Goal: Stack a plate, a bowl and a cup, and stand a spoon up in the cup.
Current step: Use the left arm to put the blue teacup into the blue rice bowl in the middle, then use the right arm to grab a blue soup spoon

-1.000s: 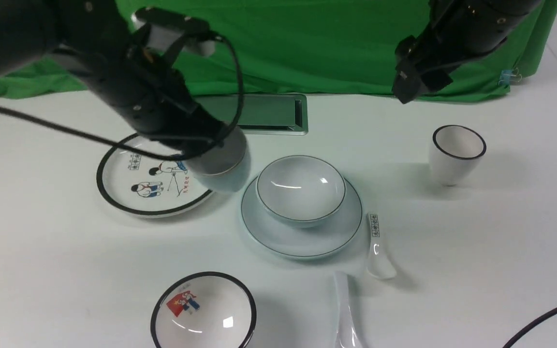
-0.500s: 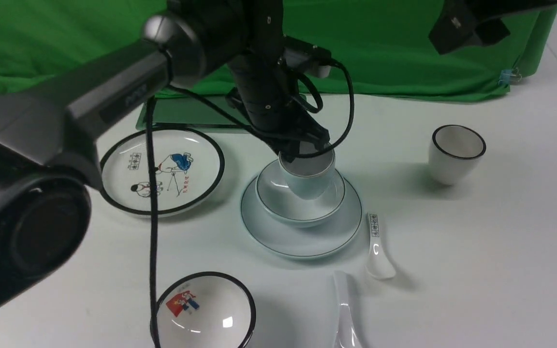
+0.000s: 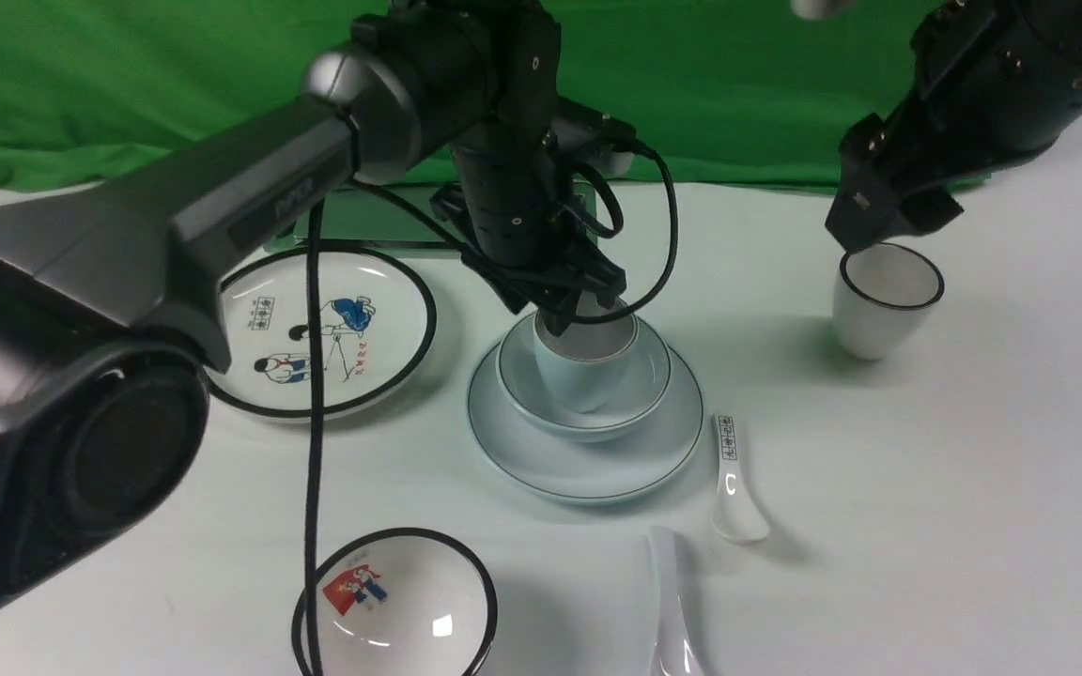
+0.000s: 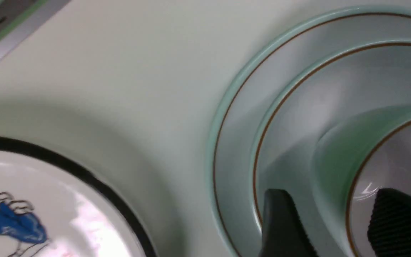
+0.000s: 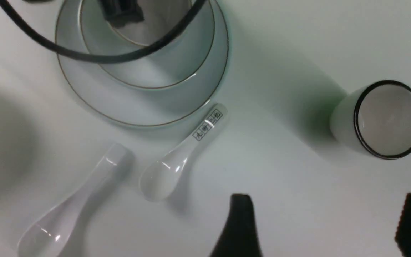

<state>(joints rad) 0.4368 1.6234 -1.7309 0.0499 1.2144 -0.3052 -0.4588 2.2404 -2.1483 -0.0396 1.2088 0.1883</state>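
The plain plate (image 3: 522, 451) lies mid-table with the plain bowl (image 3: 640, 394) on it, and the squat cup (image 3: 579, 376) stands upright inside the bowl. My left gripper (image 3: 583, 314) is at the cup's rim. In the left wrist view my left gripper (image 4: 332, 192) is open, one finger outside the cup (image 4: 334, 160) and one inside, both apart from its wall. The plain white spoon (image 3: 671, 601) lies at the front table edge, also visible as the spoon (image 5: 73, 207). My right gripper (image 5: 328, 200) is open over bare table, hanging high at the right (image 3: 856, 239).
A spoon with black characters (image 3: 734, 479) lies just right of the plate. A taller black-rimmed cup (image 3: 884, 300) stands at the right under my right arm. A cartoon plate (image 3: 325, 329) is left of the stack, a picture bowl (image 3: 395, 606) at the front, the left arm's cable across them.
My left arm carried the cup from over the cartoon plate into the bowl, lowered it, and its jaws parted off the cup wall. My right arm shifted a little sideways, staying at the same height.
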